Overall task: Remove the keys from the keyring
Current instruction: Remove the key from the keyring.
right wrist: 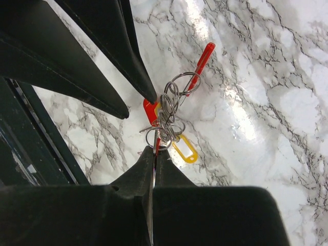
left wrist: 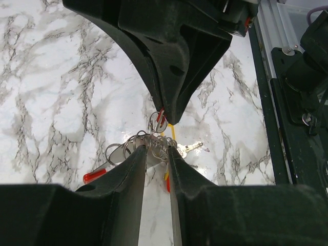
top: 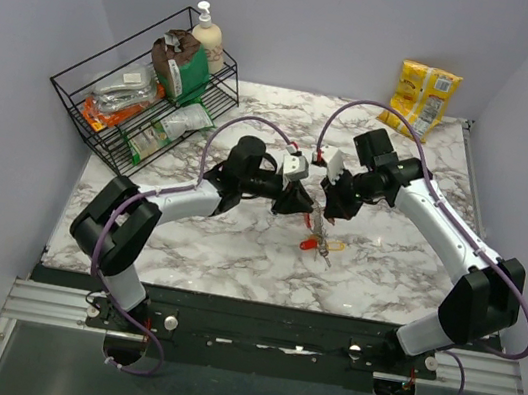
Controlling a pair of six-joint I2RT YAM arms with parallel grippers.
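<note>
Right gripper [right wrist: 154,150] fingers pinched together on the keyring [left wrist: 158,121], keys [left wrist: 187,148] bunched on rings just below the keyring, over the marble counter [left wrist: 61,102], left gripper [left wrist: 156,151] fingers slightly apart beside that bunch.

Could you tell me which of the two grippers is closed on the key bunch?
The right gripper: its jaws meet on the keyring with no gap, while the left gripper stands open, marble showing in its gap.
</note>
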